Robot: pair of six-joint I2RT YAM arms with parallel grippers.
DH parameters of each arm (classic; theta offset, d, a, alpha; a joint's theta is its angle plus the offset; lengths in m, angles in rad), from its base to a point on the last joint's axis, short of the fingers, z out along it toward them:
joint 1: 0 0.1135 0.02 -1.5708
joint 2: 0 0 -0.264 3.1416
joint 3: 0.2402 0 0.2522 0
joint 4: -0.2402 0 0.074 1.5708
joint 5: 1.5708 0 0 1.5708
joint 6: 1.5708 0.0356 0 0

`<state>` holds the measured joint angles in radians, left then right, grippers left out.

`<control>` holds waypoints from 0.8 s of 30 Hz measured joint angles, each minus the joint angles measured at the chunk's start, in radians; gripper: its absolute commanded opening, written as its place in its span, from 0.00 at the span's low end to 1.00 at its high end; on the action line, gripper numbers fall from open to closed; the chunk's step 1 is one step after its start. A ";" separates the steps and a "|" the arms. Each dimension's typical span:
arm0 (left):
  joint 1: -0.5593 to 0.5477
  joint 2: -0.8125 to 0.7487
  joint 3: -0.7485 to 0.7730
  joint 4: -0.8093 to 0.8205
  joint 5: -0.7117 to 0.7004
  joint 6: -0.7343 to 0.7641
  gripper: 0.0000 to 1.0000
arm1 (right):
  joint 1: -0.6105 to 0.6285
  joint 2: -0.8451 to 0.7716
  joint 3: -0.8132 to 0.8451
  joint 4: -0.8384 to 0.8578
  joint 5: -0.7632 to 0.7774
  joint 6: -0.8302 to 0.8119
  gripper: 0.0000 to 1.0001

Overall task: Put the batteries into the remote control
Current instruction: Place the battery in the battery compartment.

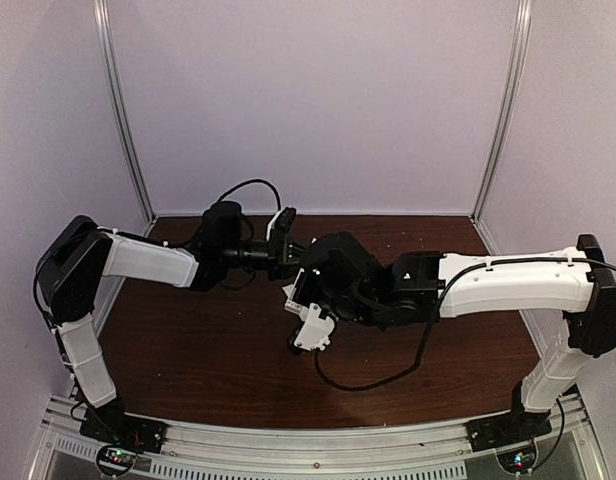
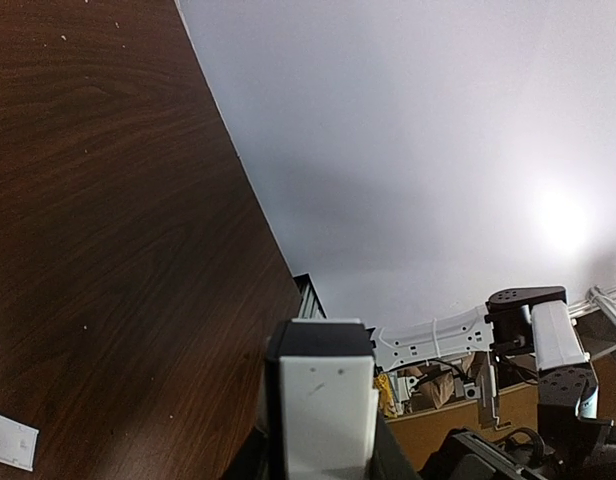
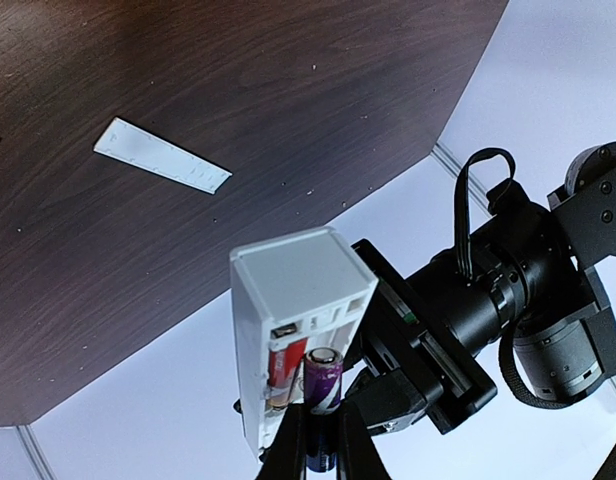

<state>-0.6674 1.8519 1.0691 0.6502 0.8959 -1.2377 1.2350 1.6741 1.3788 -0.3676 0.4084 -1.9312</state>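
My left gripper (image 1: 280,250) is shut on the white remote control (image 3: 288,290) and holds it up above the table. Its end fills the bottom of the left wrist view (image 2: 326,415). The open battery slot faces my right gripper (image 3: 321,420). The red-orange battery (image 3: 281,362) lies in the slot. My right gripper is shut on the dark blue-purple battery (image 3: 323,385), whose top end is at the slot beside the red one. In the top view the right gripper (image 1: 303,285) meets the left one at mid-table.
The thin flat white cover strip (image 3: 163,157) lies on the dark wooden table (image 1: 208,340); its corner shows in the left wrist view (image 2: 8,440). White walls and metal posts enclose the table. A black cable (image 1: 368,385) hangs under the right arm.
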 measured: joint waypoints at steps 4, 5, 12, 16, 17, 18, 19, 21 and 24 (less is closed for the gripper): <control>-0.004 0.000 0.006 -0.008 0.000 0.008 0.00 | 0.000 0.000 -0.002 0.005 0.000 0.000 0.07; -0.005 0.000 0.006 -0.010 0.000 0.009 0.00 | 0.000 0.000 -0.003 0.005 0.000 0.000 0.07; -0.009 0.000 0.006 -0.023 0.000 0.010 0.00 | 0.000 0.005 -0.004 0.009 0.000 -0.008 0.10; -0.009 0.000 0.006 -0.024 0.002 0.010 0.00 | 0.000 0.012 -0.004 0.018 0.000 -0.011 0.11; -0.009 0.000 0.006 -0.024 0.002 0.010 0.00 | 0.000 0.013 -0.004 0.022 0.000 -0.011 0.11; -0.009 0.000 0.006 -0.024 0.002 0.010 0.00 | 0.000 0.015 -0.004 0.026 0.000 -0.011 0.11; -0.009 0.000 0.006 -0.024 0.002 0.010 0.00 | 0.000 0.016 -0.004 0.028 0.000 -0.011 0.11; -0.009 0.000 0.006 -0.024 0.002 0.010 0.00 | 0.000 0.016 -0.004 0.029 0.000 -0.011 0.11; -0.009 0.000 0.006 -0.024 0.002 0.010 0.00 | 0.000 0.016 -0.004 0.029 0.000 -0.010 0.14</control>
<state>-0.6762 1.8519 1.0756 0.6266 0.8982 -1.2278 1.2350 1.6897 1.3750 -0.3386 0.4084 -1.9408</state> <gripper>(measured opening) 0.235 0.122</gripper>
